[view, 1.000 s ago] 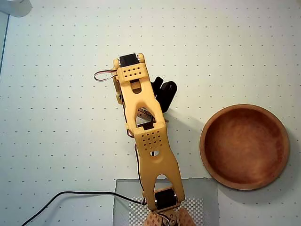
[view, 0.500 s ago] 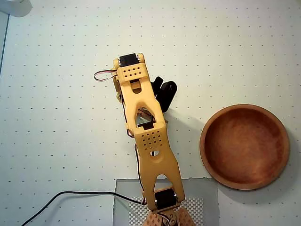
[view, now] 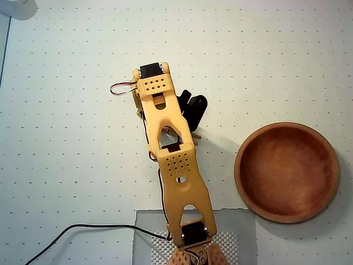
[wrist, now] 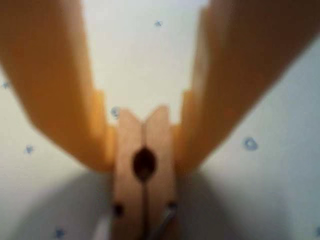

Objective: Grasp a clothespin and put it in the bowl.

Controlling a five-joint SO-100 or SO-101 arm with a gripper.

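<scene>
Comparing the overhead pictures, little movement of the arm (view: 168, 160) is noted; only the opening beneath the wrist looks different, a grey patch now showing where tan wood was seen a second ago. This is judged to mean that the grasp has been completed and the lift is about to begin.

In the wrist view the gripper (wrist: 145, 150) is seen closed to a narrow gap, with the clothespin (wrist: 144, 170) pinched between both fingers (wrist: 87, 135), which touch its two sides. A tip of the clothespin (view: 196, 135) shows beside the arm in the overhead view, near the middle of the table (view: 66, 138).

The bowl (view: 286, 171) stands empty, well apart, toward the table's right edge. Carriage to it has not yet been made.
</scene>
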